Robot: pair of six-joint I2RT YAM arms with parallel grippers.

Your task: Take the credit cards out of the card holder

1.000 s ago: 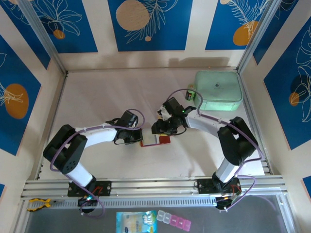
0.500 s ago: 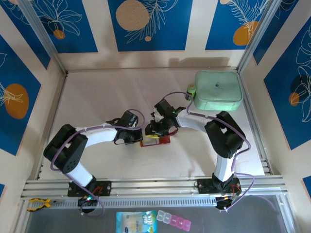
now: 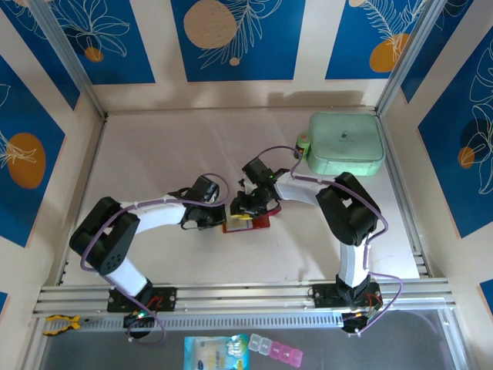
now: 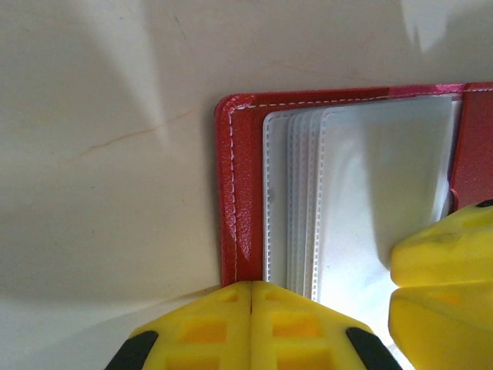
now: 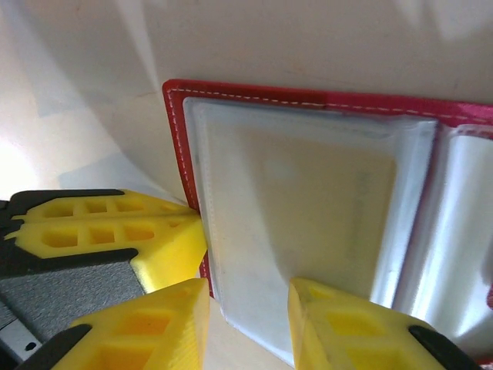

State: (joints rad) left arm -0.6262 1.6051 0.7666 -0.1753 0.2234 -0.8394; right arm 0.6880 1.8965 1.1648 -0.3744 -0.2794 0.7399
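Two left fingers (image 4: 231,324) pressed together on card holder (image 4: 235,193) | right fingers (image 5: 339,324) parted

Top view: the holder (image 3: 258,222) is partly covered by the left gripper (image 3: 222,221) and right gripper (image 3: 243,214), with a pale pocket and the red right part showing. At 1 o'clock, a green thing (image 3: 303,144) against the case (image 3: 347,142) is too small to tell. Left wrist: the holder runs off at 3 o'clock, and the left fingers (image 4: 200,324) are chopped at 6. Right wrist: a card (image 5: 308,193) shows behind the cloudy pocket (image 5: 223,254) as a tan blur, print unreadable. The right fingers (image 5: 131,331) are cut at 6.
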